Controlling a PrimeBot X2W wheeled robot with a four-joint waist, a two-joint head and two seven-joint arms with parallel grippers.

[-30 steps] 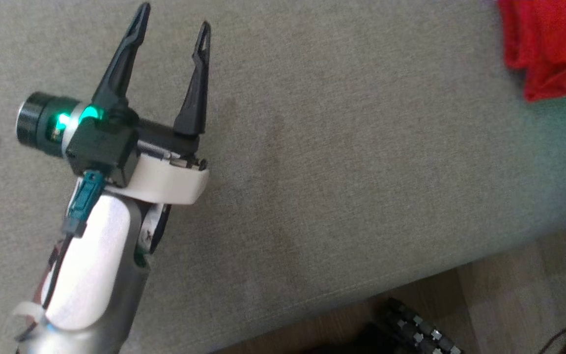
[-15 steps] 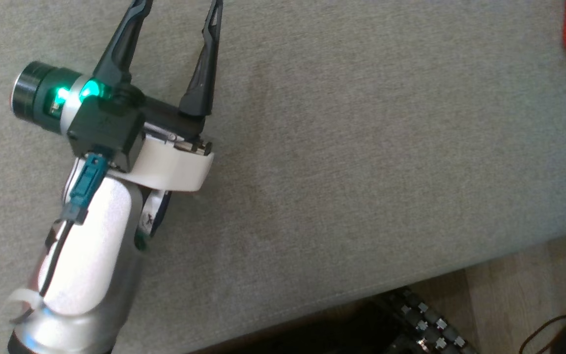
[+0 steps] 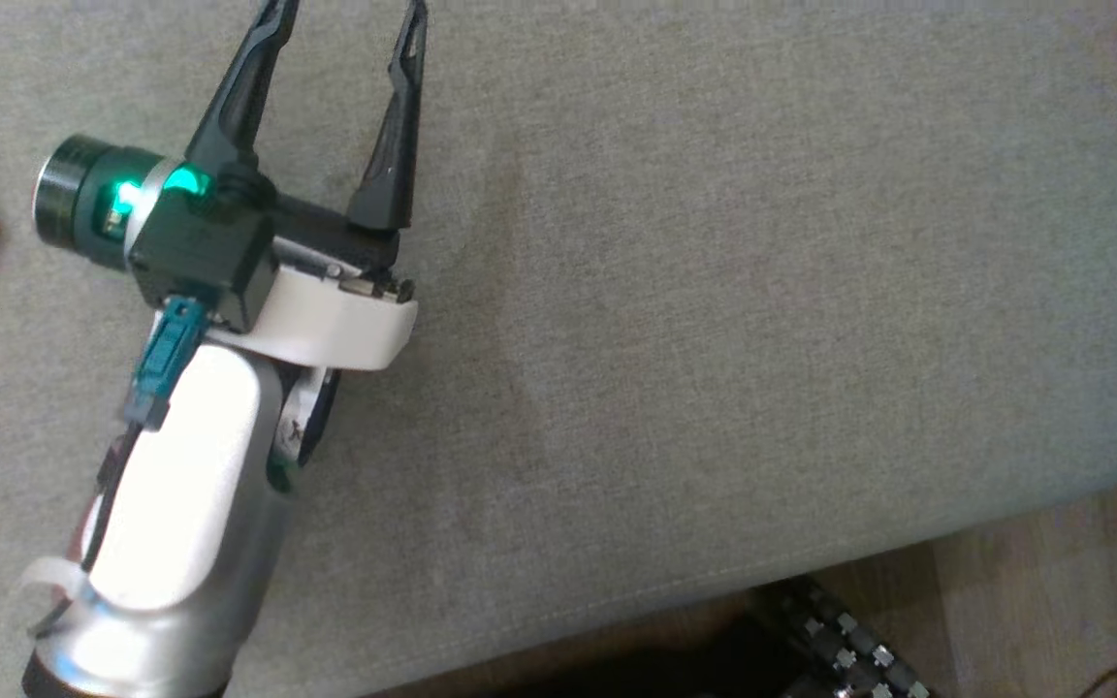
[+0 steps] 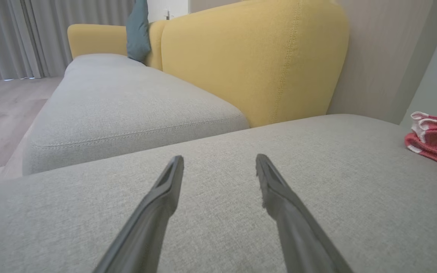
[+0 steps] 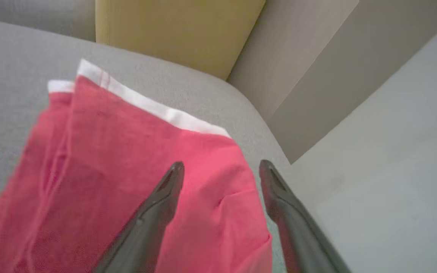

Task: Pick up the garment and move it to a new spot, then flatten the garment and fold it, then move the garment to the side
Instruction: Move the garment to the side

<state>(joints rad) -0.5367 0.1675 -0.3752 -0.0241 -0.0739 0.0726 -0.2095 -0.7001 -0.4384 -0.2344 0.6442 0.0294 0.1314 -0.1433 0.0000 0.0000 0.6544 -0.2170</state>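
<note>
The right gripper (image 5: 220, 167), fingers spread and empty, hovers over the red garment (image 5: 127, 159) lying mostly toward its nine o'clock, while the left gripper (image 4: 218, 161), likewise spread, is well apart.

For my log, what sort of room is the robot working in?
Probably a living room: a grey sofa seat with a yellow backrest, long curtains and a wooden floor.

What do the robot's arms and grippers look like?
The left gripper has two long, dark fingers on a black block with a green light and a black cylinder at its side. A white collar joins it to a white and silver forearm; a teal connector with a dark cable runs along it. The right gripper has the same dark fingers.
</note>
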